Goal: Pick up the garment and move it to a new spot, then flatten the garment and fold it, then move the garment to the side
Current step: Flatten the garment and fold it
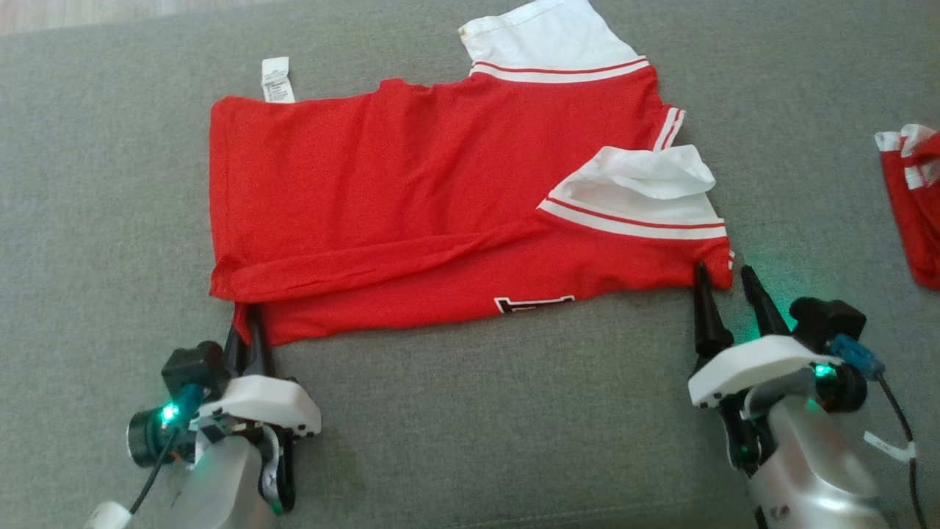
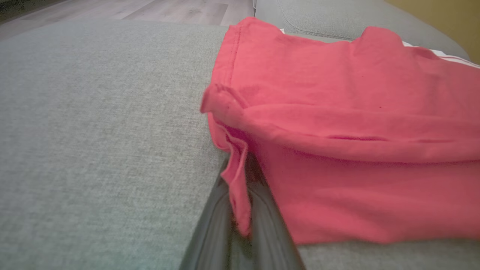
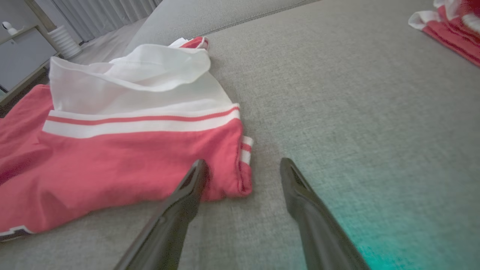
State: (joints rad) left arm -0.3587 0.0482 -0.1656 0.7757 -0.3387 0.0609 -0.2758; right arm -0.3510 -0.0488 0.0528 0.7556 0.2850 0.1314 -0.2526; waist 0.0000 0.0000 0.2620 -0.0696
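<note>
The garment (image 1: 411, 213) is a red shirt with white sleeves and red-and-white striped trim, lying folded lengthwise on the grey sofa cushion (image 1: 470, 426). My left gripper (image 1: 248, 317) is shut on the garment's near left corner (image 2: 240, 187), and red cloth is pinched between its dark fingers (image 2: 221, 221). At the garment's near right corner (image 3: 232, 176) my right gripper (image 1: 723, 279) stands open, its two fingers either side of the red hem and nothing gripped.
A second red-and-white cloth (image 1: 914, 198) lies at the right edge of the cushion. A white care label (image 1: 277, 79) sticks out of the garment's far left edge. Beyond the cushion are a wooden floor (image 2: 131, 9) and grey curtains (image 3: 108, 13).
</note>
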